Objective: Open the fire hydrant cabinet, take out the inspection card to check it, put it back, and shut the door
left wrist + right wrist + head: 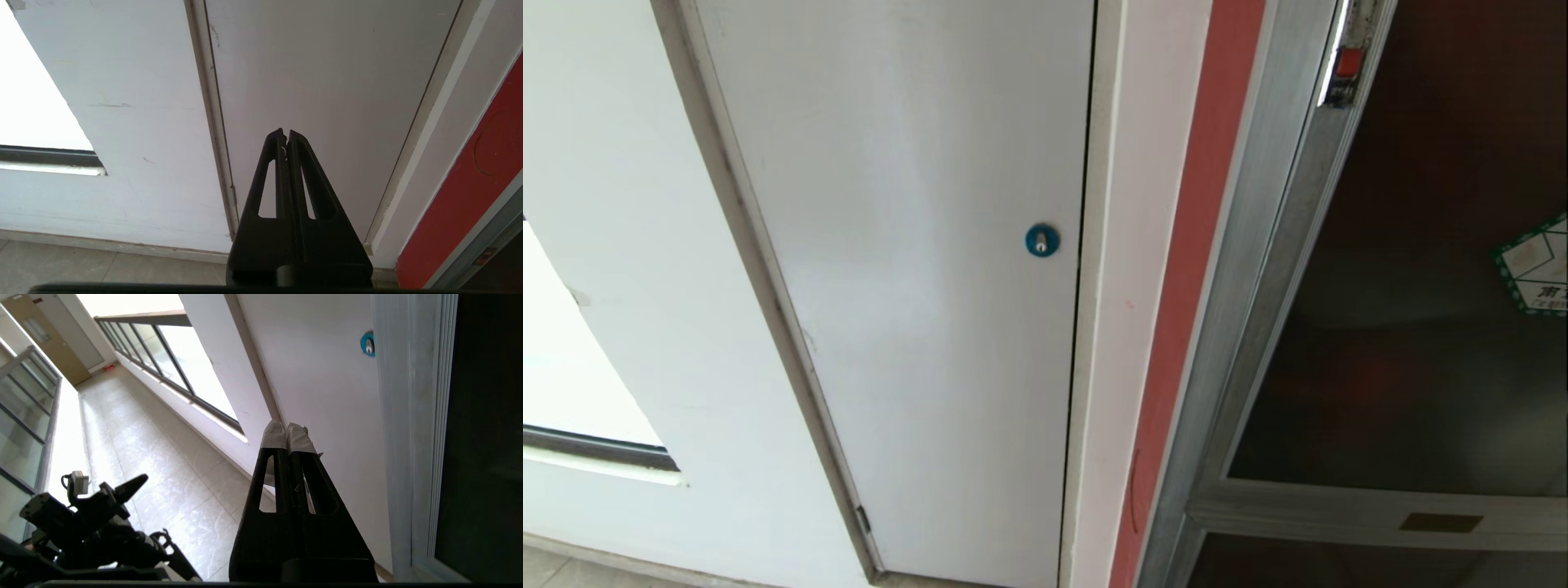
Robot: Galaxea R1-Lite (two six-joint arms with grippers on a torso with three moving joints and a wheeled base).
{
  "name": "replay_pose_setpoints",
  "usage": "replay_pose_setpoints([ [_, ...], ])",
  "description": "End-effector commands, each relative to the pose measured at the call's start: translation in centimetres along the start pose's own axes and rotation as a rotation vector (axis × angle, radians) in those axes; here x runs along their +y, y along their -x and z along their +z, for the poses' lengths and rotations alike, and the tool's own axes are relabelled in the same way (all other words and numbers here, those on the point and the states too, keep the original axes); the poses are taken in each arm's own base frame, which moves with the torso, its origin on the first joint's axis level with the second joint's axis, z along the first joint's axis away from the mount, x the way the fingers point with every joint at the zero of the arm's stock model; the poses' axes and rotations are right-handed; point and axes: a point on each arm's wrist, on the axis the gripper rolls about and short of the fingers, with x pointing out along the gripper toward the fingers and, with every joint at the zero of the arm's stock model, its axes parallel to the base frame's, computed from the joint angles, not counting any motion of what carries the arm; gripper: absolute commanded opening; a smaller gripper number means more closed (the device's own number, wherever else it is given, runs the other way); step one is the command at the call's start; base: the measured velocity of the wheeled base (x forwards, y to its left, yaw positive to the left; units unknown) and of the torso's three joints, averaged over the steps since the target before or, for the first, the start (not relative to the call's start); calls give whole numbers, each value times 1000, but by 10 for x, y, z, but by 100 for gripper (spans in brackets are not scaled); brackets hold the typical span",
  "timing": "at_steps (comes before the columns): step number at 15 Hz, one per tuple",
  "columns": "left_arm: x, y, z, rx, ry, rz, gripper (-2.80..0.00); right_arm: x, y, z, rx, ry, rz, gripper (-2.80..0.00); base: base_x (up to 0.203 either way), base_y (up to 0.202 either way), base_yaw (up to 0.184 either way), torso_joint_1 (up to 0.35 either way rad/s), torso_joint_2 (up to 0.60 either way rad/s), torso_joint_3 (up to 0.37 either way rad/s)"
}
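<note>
Head view — door (1405, 269) shut, long axis upright, latch (1349, 62) on the right.

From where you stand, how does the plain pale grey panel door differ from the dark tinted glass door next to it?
The plain pale grey panel door is opaque and unmarked; the dark tinted glass door carries a green-bordered white sticker. The grey one has a blue round lock; the glass one has a small red latch on its silver aluminium frame. The grey one stands left, the glass one right, with a red strip between. Both appear shut.
</note>
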Motion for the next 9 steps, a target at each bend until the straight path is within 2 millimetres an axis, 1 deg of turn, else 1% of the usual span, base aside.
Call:
replay_pose_setpoints([
  [1,0,-1,-4,14,0,-1,-280,-28,-40,26,32,-35,10,-280,0,0,0,0,0,0],
  [3,0,-1,-4,14,0,-1,-280,-31,-53,44,15,-20,33,-280,0,0,0,0,0,0],
  [5,0,-1,-4,14,0,0,-280,-35,-66,55,10,-13,51,-280,0,0,0,0,0,0],
  [7,0,-1,-4,14,0,0,-280,-39,-75,64,4,-7,58,-280,0,0,0,0,0,0],
  [9,0,-1,-3,12,0,-1,-280,-41,-82,68,6,-7,69,-280,0,0,0,0,0,0],
])
